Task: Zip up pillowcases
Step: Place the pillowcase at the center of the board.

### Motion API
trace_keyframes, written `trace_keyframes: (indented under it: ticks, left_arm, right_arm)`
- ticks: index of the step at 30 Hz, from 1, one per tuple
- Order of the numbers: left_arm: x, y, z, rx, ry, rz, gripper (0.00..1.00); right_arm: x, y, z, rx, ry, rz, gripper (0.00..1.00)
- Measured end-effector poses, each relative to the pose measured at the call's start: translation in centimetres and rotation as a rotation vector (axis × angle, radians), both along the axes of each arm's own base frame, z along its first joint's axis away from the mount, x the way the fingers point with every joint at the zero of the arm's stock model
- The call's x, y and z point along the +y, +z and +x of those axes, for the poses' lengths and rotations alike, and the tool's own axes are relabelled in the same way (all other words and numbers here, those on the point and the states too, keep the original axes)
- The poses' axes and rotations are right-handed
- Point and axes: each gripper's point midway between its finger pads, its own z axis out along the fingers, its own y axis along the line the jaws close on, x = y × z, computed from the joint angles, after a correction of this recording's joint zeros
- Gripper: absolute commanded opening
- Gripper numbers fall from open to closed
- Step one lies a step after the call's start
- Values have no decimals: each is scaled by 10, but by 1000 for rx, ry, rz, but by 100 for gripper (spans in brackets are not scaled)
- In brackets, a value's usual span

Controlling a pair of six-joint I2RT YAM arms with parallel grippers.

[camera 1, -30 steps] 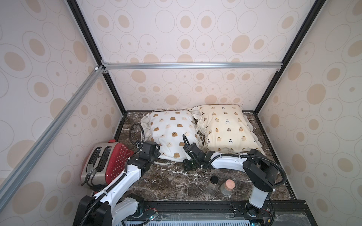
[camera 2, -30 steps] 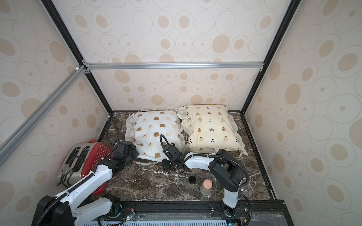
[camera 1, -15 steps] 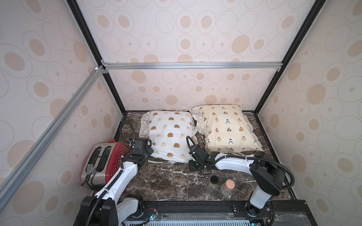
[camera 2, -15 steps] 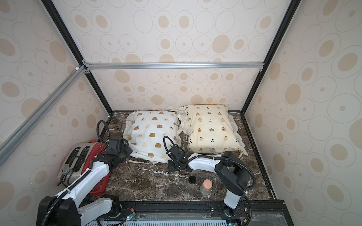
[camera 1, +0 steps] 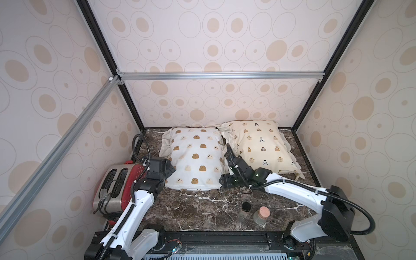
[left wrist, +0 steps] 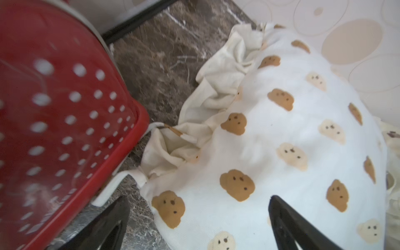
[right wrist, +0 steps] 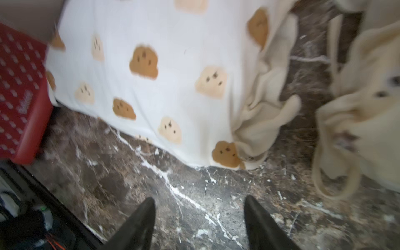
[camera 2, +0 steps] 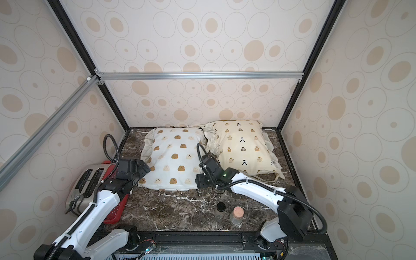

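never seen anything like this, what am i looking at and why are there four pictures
It is a robot with two white arms, each ending in a two-fingered gripper. Two pictures come from two cameras above, looking down at the whole scene. The other two come from cameras on the wrists, so black fingers show up close. On the marble table lie a white pillow and a cream pillow, with a toaster by the left arm, and an open jar and a corked jar near the front. The left gripper is at the white pillow's corner, the right gripper over bare table beside it. Both are open and hold nothing.
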Motion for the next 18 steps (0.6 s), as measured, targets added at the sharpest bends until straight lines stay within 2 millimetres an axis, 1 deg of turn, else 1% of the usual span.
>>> trace_keyframes:
  ticks: [1,3,5,6,7,8,9,10,11,12,14,15,18]
  left_arm:
    - [5,11,2,-21,13,31,100]
    - [18,30,5,-49,51,116,99]
    - [29,36,8,-60,84,203,99]
    - [34,35,10,-67,95,247,99]
    - [38,32,12,-78,101,285,99]
    - [41,25,12,-76,99,327,99]
    - [44,12,11,-55,93,374,99]
    - [46,3,11,-31,87,408,99]
    - [48,-11,12,9,76,449,99]
    - [49,-21,15,44,62,483,99]
    - [49,-35,24,84,34,537,99]
    - [49,-41,29,96,19,562,99]
    - [48,-55,41,97,-18,620,99]
  right_arm:
    - [-16,12,10,-37,-45,1,92]
    - [-68,39,37,-146,-192,-34,100]
    - [-126,58,55,-263,-358,-100,100]
    - [-160,63,62,-319,-451,-148,100]
    - [-187,65,65,-357,-524,-182,100]
    - [-216,61,66,-383,-602,-230,100]
    - [-247,54,66,-391,-683,-281,100]
    - [-272,44,66,-386,-750,-327,100]
    - [-299,29,63,-367,-819,-379,100]
    - [-320,14,60,-344,-866,-422,100]
    - [-343,-14,53,-313,-909,-484,100]
    - [-349,-28,51,-306,-908,-507,100]
    - [-349,-56,51,-311,-870,-517,100]
